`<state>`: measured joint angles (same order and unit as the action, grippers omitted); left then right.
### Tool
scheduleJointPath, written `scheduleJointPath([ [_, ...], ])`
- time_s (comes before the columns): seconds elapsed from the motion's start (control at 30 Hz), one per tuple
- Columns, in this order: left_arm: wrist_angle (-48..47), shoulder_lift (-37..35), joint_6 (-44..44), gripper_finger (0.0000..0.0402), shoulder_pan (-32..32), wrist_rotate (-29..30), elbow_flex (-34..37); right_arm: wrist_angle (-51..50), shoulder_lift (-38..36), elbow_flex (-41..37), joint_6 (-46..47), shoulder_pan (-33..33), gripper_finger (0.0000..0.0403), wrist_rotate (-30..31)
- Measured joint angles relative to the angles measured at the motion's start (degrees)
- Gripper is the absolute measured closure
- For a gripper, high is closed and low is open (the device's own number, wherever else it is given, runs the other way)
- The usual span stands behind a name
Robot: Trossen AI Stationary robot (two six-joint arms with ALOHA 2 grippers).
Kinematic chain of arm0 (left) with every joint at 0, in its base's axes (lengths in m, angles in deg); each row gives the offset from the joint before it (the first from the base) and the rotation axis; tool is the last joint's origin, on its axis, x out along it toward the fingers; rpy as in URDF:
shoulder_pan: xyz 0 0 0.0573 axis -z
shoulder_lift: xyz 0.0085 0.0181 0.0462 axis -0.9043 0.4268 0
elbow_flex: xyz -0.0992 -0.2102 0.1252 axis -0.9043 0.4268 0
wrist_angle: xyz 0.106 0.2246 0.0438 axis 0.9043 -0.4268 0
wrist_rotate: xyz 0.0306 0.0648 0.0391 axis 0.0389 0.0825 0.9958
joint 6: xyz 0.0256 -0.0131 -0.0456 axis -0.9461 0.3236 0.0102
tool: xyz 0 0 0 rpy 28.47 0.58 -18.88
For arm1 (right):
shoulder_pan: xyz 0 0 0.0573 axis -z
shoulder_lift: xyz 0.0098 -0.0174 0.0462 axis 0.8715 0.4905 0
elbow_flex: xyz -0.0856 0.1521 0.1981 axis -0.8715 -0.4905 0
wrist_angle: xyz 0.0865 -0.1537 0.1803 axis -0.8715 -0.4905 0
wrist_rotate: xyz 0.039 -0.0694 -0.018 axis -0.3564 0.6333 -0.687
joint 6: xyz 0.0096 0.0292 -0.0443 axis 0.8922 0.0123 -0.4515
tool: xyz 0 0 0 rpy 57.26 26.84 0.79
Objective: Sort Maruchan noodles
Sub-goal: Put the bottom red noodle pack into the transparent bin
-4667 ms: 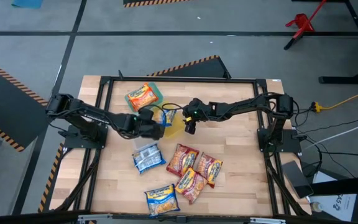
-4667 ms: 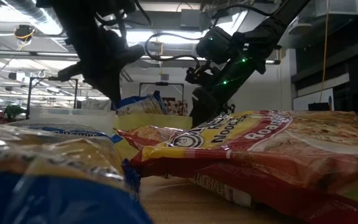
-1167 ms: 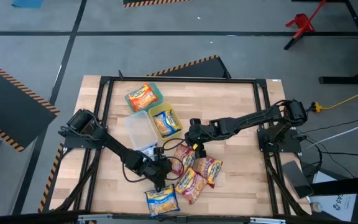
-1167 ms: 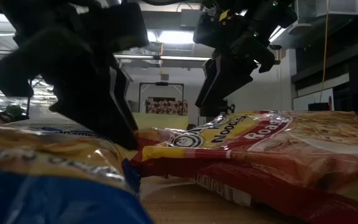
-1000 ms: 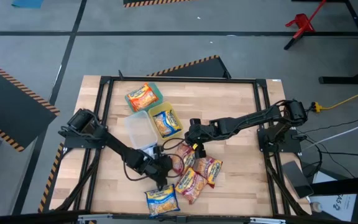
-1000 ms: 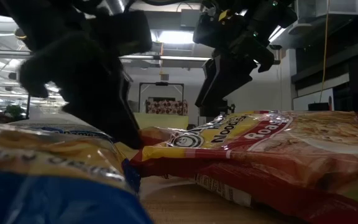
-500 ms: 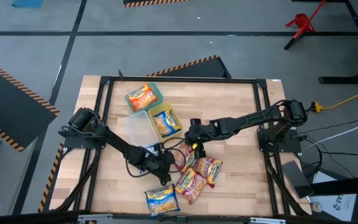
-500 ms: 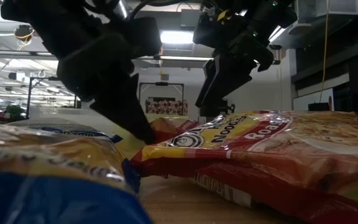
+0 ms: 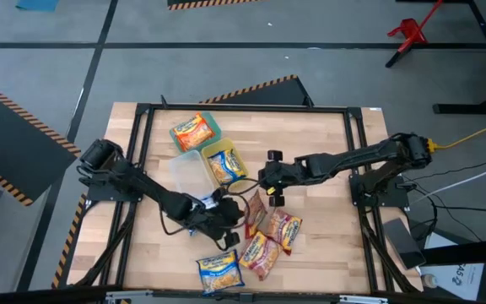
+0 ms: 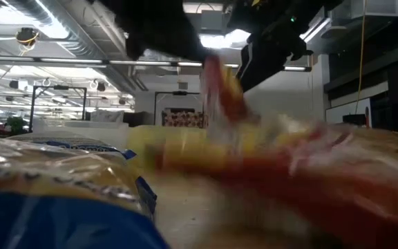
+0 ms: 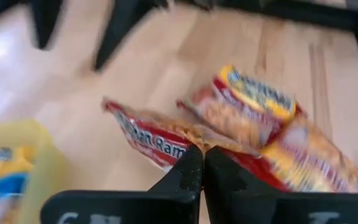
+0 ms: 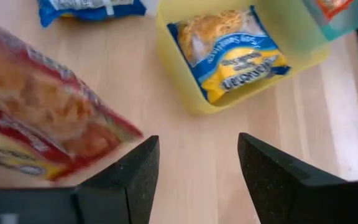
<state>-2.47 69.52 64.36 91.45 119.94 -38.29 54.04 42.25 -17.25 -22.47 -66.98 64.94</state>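
We find the left gripper (image 11: 202, 163) jaws closed on a red-brown ramen packet (image 11: 160, 138) lifted near the tabletop's middle, the right gripper (image 12: 194, 163) jaws spread empty; next, carry it toward the containers.

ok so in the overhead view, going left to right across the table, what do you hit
clear tub → left gripper → red noodle packs → right arm's base
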Motion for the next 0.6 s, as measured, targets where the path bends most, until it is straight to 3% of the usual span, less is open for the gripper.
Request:
scheduleJointPath([
  [0.33,-4.06,-11.52,-0.52,0.0401,1.83,13.16,-0.28,-0.27,-1.26,-0.02,0.23,0.00,0.0196,1.13],
  [0.6,-30.29,-22.13,18.91,0.0401,5.41,28.35,-0.32,-1.33,-1.26,-0.02,0.26,0.00,0.0196,1.20],
])
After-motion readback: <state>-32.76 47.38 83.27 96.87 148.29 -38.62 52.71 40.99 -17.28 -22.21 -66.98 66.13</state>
